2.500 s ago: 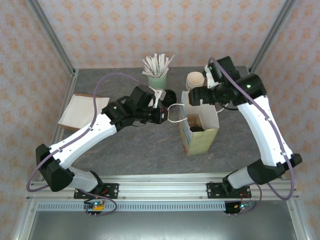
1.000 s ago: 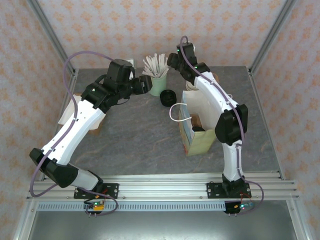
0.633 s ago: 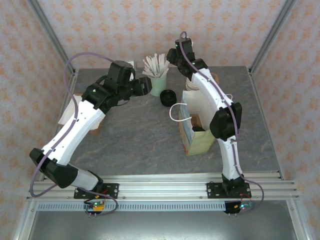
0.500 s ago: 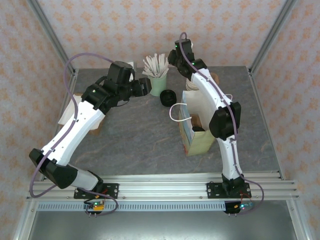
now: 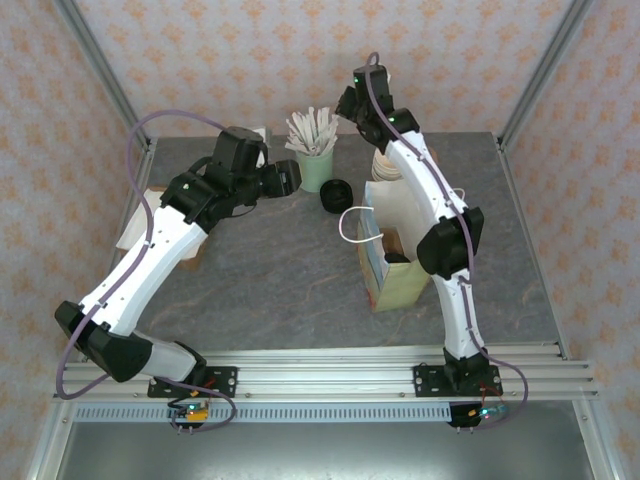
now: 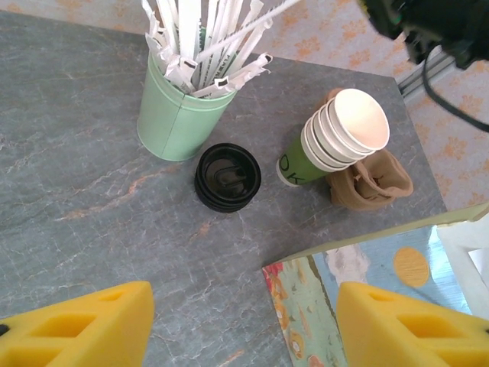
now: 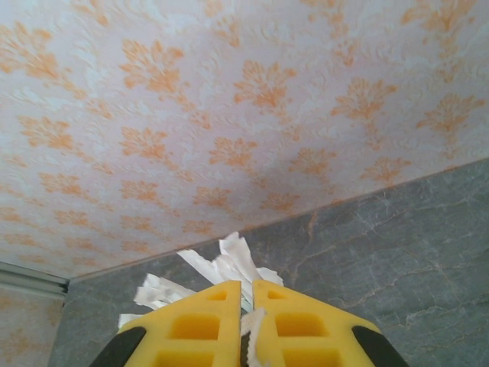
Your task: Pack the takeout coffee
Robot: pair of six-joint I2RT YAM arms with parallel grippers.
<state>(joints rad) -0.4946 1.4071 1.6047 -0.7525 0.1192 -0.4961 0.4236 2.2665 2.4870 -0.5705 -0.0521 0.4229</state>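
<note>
Takeout coffee (image 6: 228,177) stood by far edge of desk (image 5: 250,280), between mug (image 6: 177,115) and bag (image 5: 405,280). Left end effector (image 6: 244,329) spread wide, hanging over desk. Right end effector (image 7: 246,321) pressed together, high up, by white sticks.

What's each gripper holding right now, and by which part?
Left gripper is open, holding nothing. Right gripper is nearly shut by the white sticks; whether it pinches one cannot be told.

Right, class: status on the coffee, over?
Left gripper jaws open, hanging over table. Right gripper jaws shut by stick mug. Coffee on table, outside bag.
</note>
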